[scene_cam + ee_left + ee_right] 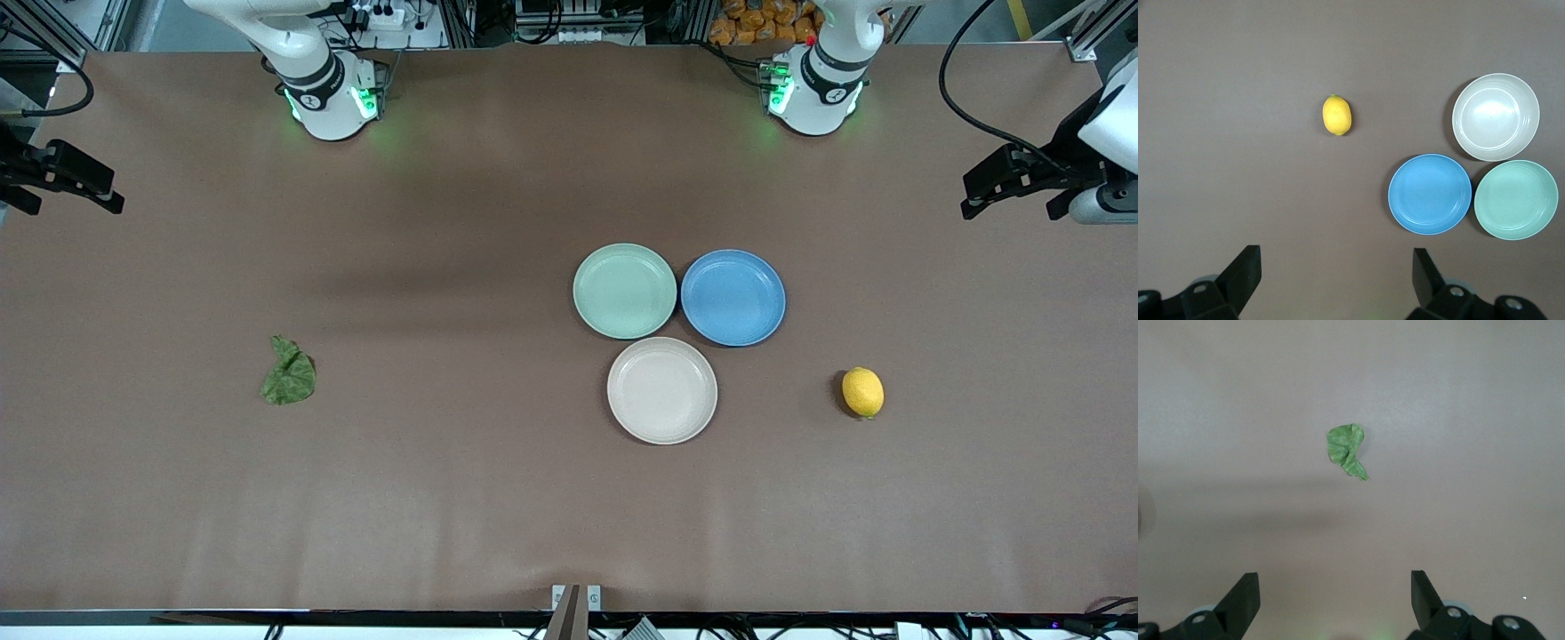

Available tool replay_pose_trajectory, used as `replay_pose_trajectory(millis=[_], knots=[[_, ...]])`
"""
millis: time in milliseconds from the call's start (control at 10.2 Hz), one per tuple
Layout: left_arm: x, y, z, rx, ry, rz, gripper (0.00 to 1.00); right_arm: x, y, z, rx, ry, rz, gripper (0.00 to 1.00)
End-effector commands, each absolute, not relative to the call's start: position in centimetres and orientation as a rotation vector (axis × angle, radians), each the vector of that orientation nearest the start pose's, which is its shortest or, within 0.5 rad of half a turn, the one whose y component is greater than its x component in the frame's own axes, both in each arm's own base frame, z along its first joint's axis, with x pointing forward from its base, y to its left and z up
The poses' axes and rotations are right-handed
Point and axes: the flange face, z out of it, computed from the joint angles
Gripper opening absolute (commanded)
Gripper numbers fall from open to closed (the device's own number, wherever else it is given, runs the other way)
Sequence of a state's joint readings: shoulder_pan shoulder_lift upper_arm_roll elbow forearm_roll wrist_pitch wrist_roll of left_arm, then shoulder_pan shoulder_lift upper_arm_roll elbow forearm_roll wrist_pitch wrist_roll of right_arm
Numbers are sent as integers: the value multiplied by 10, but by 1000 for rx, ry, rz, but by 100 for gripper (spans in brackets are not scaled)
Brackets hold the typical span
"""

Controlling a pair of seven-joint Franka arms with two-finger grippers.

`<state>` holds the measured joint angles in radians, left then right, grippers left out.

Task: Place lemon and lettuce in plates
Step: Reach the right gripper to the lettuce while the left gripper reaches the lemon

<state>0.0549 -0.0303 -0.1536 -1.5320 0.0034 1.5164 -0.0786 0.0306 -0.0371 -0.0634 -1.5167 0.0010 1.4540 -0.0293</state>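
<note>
Nothing is placed yet: the lemon [862, 392] and lettuce [289, 373] lie on the surface, plates [661, 389] bare, left tool [1335, 277] and right tool [1335, 597] both wide and holding nothing

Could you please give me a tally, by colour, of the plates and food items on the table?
Mint green: 1, a plate
Blue: 1, a plate
Beige-white: 1, a plate
Yellow: 1, the lemon
Dark green: 1, the lettuce
Total: 5
</note>
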Motion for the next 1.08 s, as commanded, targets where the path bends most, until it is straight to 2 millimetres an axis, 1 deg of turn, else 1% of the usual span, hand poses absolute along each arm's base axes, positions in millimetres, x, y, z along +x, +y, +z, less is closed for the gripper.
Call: replay_pose_trajectory(millis=[0, 98, 294, 392, 490, 588, 784, 882, 980], knots=[[541, -52, 654, -3111, 64, -1, 100, 523, -17, 660, -3117, -15, 32, 100], [547, -52, 642, -3107, 63, 31, 100, 523, -13, 660, -3117, -25, 32, 100], [566, -49, 610, -3107, 51, 116, 100, 522, -13, 660, -3116, -27, 35, 100], [579, -45, 589, -3108, 40, 162, 100, 523, -13, 659, -3116, -27, 42, 100], [595, -41, 565, -3104, 33, 208, 100, 523, -13, 652, -3116, -27, 56, 100], [612, -32, 540, -3110, 25, 238, 100, 525, -14, 639, -3114, -22, 94, 100], [635, -25, 492, -3117, 13, 266, 100, 532, -19, 578, -3107, -4, 179, 100], [643, -21, 476, -3121, 7, 269, 100, 538, -11, 540, -3107, -20, 211, 100], [652, -18, 459, -3129, -8, 255, 100, 545, -8, 494, -3108, -21, 233, 100]])
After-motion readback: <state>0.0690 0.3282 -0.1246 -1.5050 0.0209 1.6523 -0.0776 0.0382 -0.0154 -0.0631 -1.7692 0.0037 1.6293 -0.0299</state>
